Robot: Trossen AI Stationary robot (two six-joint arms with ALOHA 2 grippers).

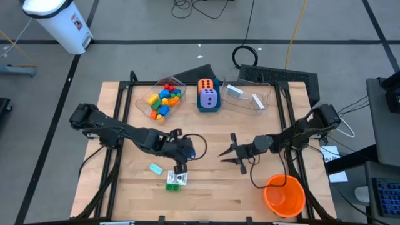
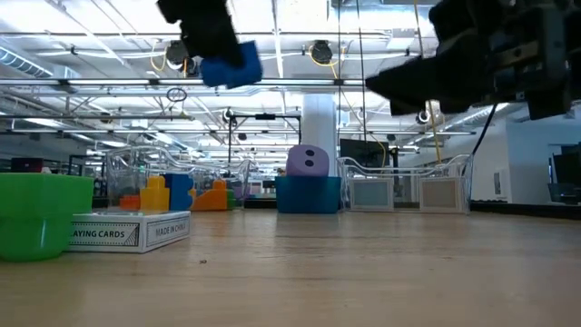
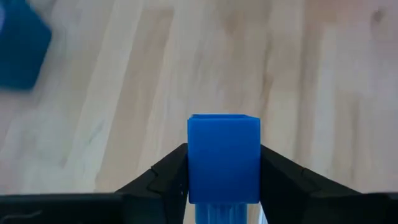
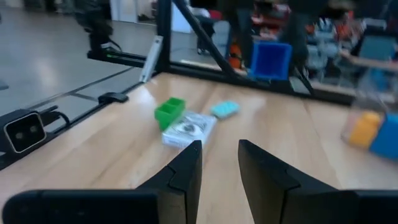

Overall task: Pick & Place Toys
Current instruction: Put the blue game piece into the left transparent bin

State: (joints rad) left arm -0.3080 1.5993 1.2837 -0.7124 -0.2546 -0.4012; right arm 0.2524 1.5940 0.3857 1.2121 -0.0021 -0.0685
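Two dark jointed arms, black cables

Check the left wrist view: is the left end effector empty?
No: the left end effector has its fingers closed on both sides of a blue brick, above the wooden table.

Orange cup (image 1: 284, 194), clear tubs (image 1: 249, 97), blue box (image 1: 209, 105)

Two clear tubs: left tub (image 1: 142, 94) of mixed bricks (image 1: 164, 100), too jumbled to count; right tub (image 1: 265, 95) with two white blocks (image 1: 234, 92). One blue box (image 1: 209, 106) with two dice: orange die (image 1: 205, 85), purple die (image 1: 209, 98). One orange cup (image 1: 284, 194). One card deck (image 1: 177, 180), one green brick (image 1: 172, 185), one teal brick (image 1: 155, 167). One blue brick (image 3: 222, 155) aloft.
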